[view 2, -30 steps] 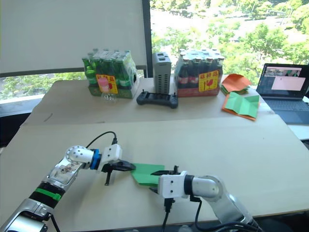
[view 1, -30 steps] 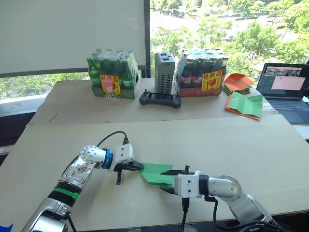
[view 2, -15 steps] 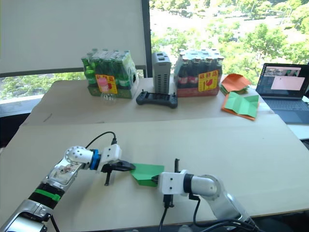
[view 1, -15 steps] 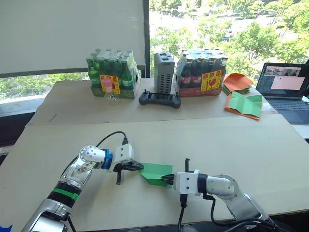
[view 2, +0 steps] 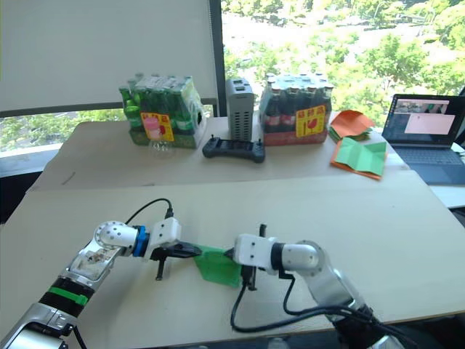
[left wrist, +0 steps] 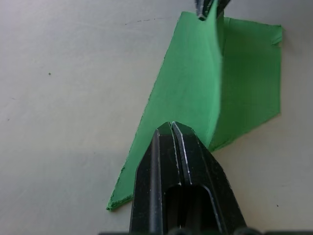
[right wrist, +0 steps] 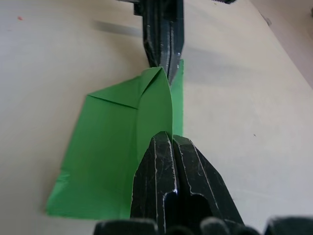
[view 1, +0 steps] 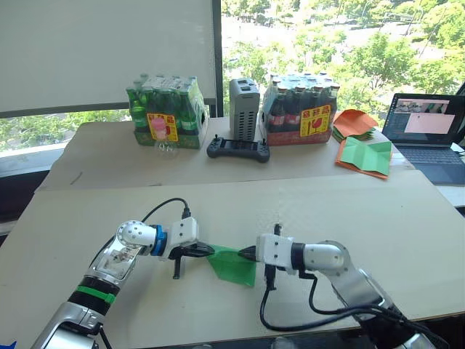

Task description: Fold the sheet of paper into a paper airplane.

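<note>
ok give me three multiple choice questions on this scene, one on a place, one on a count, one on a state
1. Where does the sheet of paper lie?
A. on the laptop
B. between the two grippers
C. atop the bottle packs

2. How many shrink-wrapped bottle packs stand at the window?
A. two
B. four
C. five

3. How is the left gripper?
A. wide open
B. shut on the sheet of paper
C. holding the controller

Answers:
1 B, the right gripper pinches the opposite end.
2 A, a green-bottle pack and a dark-bottle pack.
3 B, its fingers meet on the paper's edge.

Pale tables [view 1: 407,218] before sunlit, tree-filled window [view 1: 327,36]
</note>
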### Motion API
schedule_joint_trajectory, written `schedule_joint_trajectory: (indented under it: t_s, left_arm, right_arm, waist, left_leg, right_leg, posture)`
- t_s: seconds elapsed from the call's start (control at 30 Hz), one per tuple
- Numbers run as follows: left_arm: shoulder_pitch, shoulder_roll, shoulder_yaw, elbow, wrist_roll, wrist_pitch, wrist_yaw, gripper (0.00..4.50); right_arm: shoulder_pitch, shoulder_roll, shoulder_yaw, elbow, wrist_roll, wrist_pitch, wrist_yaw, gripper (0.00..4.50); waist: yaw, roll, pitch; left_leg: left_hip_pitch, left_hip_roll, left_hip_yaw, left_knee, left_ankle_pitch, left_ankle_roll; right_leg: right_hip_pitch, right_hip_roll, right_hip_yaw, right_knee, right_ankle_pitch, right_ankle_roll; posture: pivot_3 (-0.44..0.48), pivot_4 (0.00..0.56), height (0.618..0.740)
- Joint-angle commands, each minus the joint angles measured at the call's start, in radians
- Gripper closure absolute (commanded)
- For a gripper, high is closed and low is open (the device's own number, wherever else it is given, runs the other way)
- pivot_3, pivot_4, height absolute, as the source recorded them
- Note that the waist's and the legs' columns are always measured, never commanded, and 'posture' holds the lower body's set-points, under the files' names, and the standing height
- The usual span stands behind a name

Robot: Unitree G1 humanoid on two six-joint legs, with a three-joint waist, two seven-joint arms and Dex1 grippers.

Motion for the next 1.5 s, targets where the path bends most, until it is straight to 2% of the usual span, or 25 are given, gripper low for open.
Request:
schedule_joint_trajectory:
  t_s: [0.03, 0.2, 0.47, 0.7, 0.9, 1.03, 1.33, 1.5]
  left_arm:
    - [0.022, 0.01, -0.023, 0.003, 0.034, 0.023, 0.001, 4.5]
    - [0.024, 0.01, -0.022, -0.008, 0.032, 0.032, 0.005, 4.5]
    - [0.017, 0.017, 0.011, -0.052, 0.009, 0.049, 0.02, 4.5]
    - [-0.019, 0.034, 0.085, -0.136, -0.072, 0.156, 0.009, 4.5]
    - [-0.013, 0.052, 0.12, -0.256, -0.19, 0.302, -0.03, 4.5]
    - [0.016, 0.036, 0.079, -0.27, -0.164, 0.287, -0.018, 4.5]
    - [0.027, -0.018, 0.006, -0.182, -0.077, 0.198, 0.027, 4.5]
    - [0.049, -0.012, -0.016, -0.149, -0.036, 0.142, 0.02, 4.5]
  right_arm:
    - [-0.05, -0.004, 0.005, 0.047, 0.026, 0.02, 0.044, 4.47]
    - [-0.073, 0.017, 0.023, 0.113, 0.017, 0.04, 0.049, 4.47]
    - [-0.041, 0.023, 0.025, 0.093, 0.029, 0.064, 0.047, 4.47]
    - [-0.027, 0.03, 0.029, 0.089, 0.03, 0.063, 0.039, 4.47]
    - [-0.017, 0.029, 0.032, 0.083, 0.019, 0.061, 0.033, 4.47]
    - [-0.017, 0.031, 0.039, 0.083, 0.008, 0.057, 0.023, 4.47]
    - [-0.002, 0.019, 0.035, 0.045, 0.019, 0.089, 0.028, 4.47]
    - [-0.011, 0.056, -0.006, 0.01, 0.059, 0.153, -0.008, 4.47]
  waist:
    - [0.0, 0.0, 0.0]
    - [0.0, 0.0, 0.0]
    - [0.0, 0.0, 0.0]
    - [-0.001, 0.0, 0.0]
    - [-0.002, 0.0, 0.0]
    - [-0.002, 0.0, 0.0]
    - [0.0, 0.0, 0.0]
    - [-0.001, 0.0, 0.0]
  left_leg:
    - [0.0, 0.0, 0.0, 0.0, 0.0, 0.0]
    - [0.0, 0.0, 0.0, 0.0, 0.0, 0.0]
    - [0.0, 0.0, 0.0, 0.0, 0.0, 0.0]
    - [-0.002, 0.0, 0.0, 0.0, 0.0, 0.0]
    - [-0.003, 0.0, -0.001, 0.0, 0.0, 0.0]
    - [-0.002, 0.0, 0.0, 0.0, 0.0, 0.0]
    - [-0.003, 0.0, 0.0, 0.0, 0.0, 0.0]
    - [-0.003, 0.0, 0.0, 0.0, 0.0, 0.0]
  right_leg:
    - [0.0, 0.0, 0.0, 0.0, 0.0, 0.0]
    - [-0.001, 0.0, 0.0, 0.0, 0.0, 0.0]
    - [-0.001, 0.0, 0.0, 0.0, 0.0, 0.0]
    - [-0.002, 0.0, 0.0, 0.0, 0.0, 0.0]
    - [-0.002, 0.0, 0.0, 0.0, 0.0, 0.0]
    - [-0.002, 0.0, 0.0, 0.0, 0.0, 0.0]
    - [-0.002, 0.0, 0.0, -0.001, 0.0, 0.0]
    - [-0.003, 0.0, 0.0, -0.001, 0.0, 0.0]
  posture:
    - [0.0, 0.15, 0.735]
    - [0.0, 0.15, 0.735]
    - [0.0, 0.15, 0.735]
    - [0.0, 0.15, 0.735]
    - [0.0, 0.15, 0.735]
    - [0.0, 0.15, 0.735]
    - [0.0, 0.15, 0.735]
    - [0.0, 0.15, 0.735]
